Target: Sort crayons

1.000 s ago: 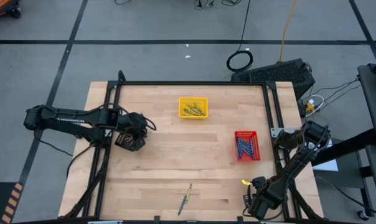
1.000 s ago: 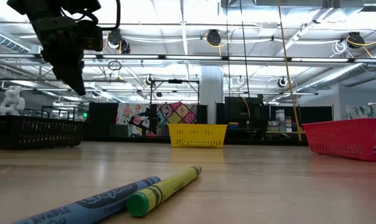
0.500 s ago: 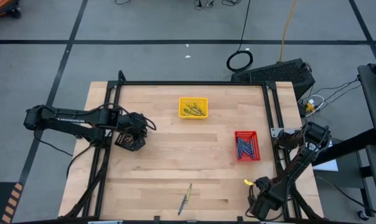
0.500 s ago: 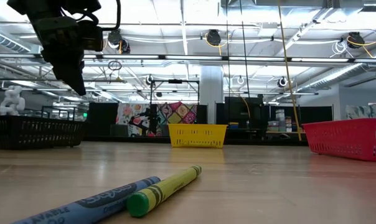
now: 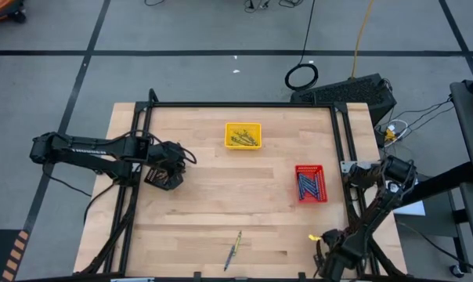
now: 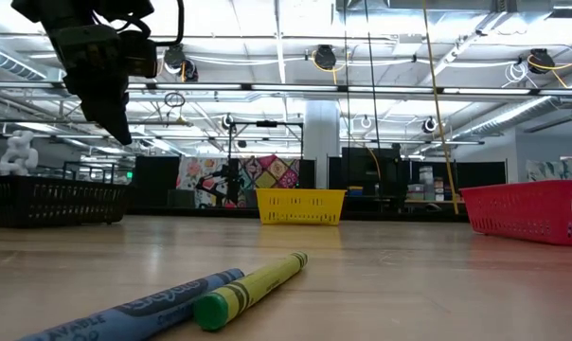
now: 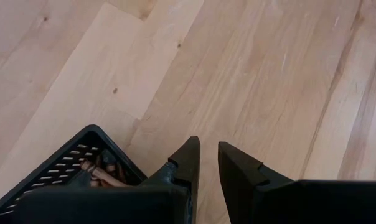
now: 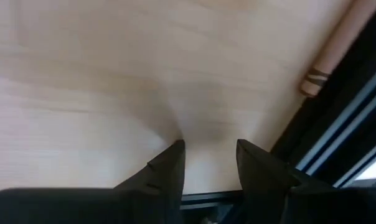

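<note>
Two crayons lie side by side near the table's front edge (image 5: 235,251): a blue crayon (image 6: 144,308) and a yellow crayon with a green end (image 6: 253,284). Another crayon, yellow-tan (image 8: 328,56), lies by the frame rail at the near right (image 5: 313,236). My right gripper (image 8: 210,146) stands open low over the bare wood just short of it (image 5: 321,243). My left gripper (image 7: 210,149) hangs slightly open and holds nothing, above the black tray (image 5: 160,178) of brown crayons (image 7: 98,174); it also shows in the low view (image 6: 116,123).
A yellow tray (image 5: 243,135) with yellow crayons stands at the far middle. A red tray (image 5: 309,182) with blue crayons stands at the right. A black metal frame (image 5: 348,157) runs along the table's edges. Bare wood lies between the trays.
My right gripper has moved a little toward the table's near edge, staying open and low over the wood.
</note>
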{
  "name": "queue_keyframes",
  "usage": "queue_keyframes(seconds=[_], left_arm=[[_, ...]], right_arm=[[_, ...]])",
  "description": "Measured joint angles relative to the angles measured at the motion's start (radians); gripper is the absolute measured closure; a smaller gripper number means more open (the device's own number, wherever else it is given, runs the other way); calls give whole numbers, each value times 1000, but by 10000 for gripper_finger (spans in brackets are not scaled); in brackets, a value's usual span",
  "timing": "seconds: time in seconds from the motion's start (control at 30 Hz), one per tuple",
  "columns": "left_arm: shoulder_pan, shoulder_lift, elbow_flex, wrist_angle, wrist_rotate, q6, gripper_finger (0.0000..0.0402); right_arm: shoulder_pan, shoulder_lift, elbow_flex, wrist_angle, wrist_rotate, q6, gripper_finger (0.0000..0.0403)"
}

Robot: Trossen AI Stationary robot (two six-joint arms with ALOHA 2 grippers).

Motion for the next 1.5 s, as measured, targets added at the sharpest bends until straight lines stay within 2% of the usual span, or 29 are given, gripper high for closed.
queue_keyframes(seconds=[0.37,0.5,0.97,1.1,1.23,1.5], left_arm=[[0,0,0,0,0,-1,340],[0,0,0,0,0,-2,340],[0,0,0,0,0,-4,340],[0,0,0,0,0,0,340],[0,0,0,0,0,0,340],[0,0,0,0,0,0,340]], right_arm=[[23,10,1,-18,-7,19,273],[19,11,1,-2,32,4,273],[-48,14,3,6,56,-27,273],[-72,14,5,-39,67,-51,275],[-82,13,6,-82,79,-71,303],[-109,13,5,-130,91,-115,395]])
